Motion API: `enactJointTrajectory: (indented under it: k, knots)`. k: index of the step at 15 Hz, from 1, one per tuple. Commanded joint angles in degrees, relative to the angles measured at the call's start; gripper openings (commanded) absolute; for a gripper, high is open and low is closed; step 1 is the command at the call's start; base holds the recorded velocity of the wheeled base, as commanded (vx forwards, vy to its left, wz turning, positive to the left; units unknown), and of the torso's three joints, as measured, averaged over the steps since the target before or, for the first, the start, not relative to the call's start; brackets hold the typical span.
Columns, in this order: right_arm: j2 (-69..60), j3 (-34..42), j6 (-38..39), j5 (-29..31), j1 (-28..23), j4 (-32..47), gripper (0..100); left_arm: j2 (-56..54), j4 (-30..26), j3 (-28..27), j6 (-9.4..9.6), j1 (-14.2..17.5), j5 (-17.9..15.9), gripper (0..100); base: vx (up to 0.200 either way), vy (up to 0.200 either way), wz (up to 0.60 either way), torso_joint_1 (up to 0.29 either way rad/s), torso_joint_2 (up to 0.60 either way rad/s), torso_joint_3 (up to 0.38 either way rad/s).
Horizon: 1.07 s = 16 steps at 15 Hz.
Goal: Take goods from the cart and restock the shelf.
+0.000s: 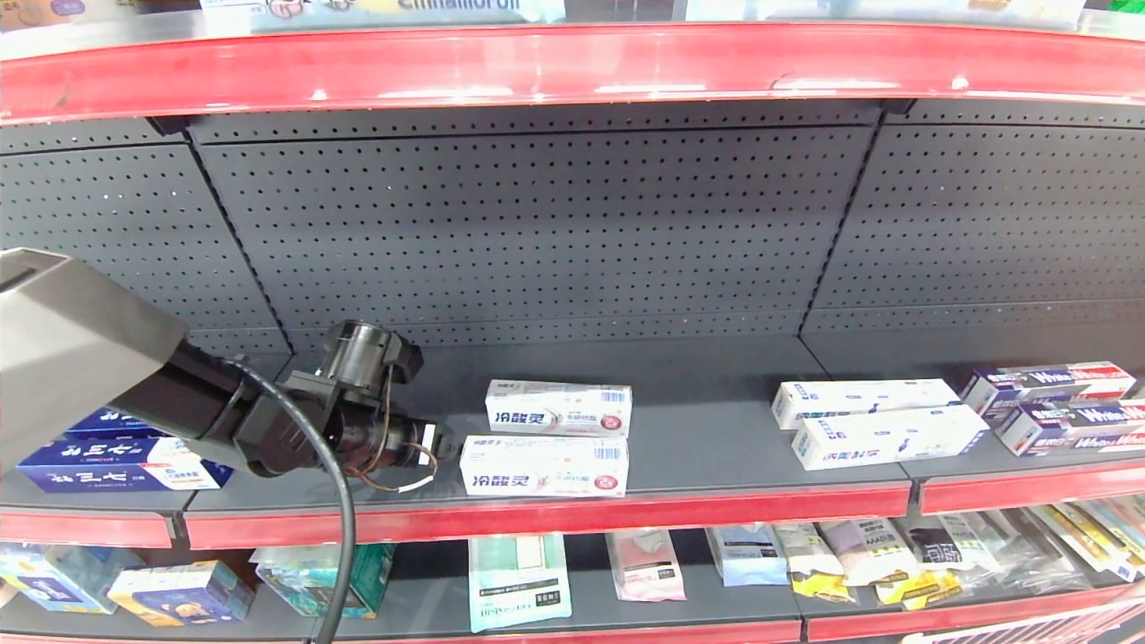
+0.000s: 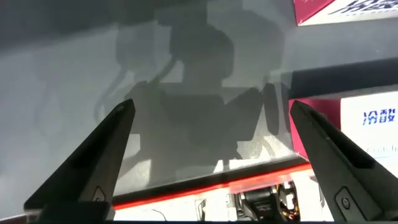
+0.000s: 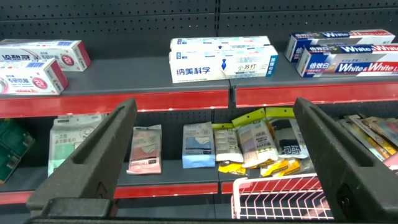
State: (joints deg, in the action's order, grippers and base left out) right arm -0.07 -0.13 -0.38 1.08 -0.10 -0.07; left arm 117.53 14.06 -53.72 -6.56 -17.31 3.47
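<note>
While my right tool hangs wide open and empty by the cart, not placed for a pick, my left tool sits low over the shelf. Its jaws are spread, gripping nothing, just beside the front toothpaste box. That box lies along the edge, I judge for shoppers; its twin lies behind.
</note>
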Motion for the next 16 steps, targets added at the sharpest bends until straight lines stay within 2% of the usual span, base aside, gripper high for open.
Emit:
enactJointTrajectory:
  k: [1,8,16]
  knots:
    - [0.1,0.0,-0.1,0.0,0.0,0.0,100,0.4,0.0,-0.5,-0.03,-0.1,0.0,100,0.0,0.0,0.0,0.0,0.0,0.0]
    - [0.1,0.0,-0.1,0.1,0.0,0.0,100,0.6,-0.2,-0.9,-0.03,-0.2,0.0,100,0.0,0.0,0.0,0.0,0.0,0.0]
    - [0.1,0.0,0.0,0.0,0.0,0.0,100,0.8,-0.3,-1.7,-0.03,-1.8,0.0,100,0.0,0.0,0.0,0.0,0.0,0.0]
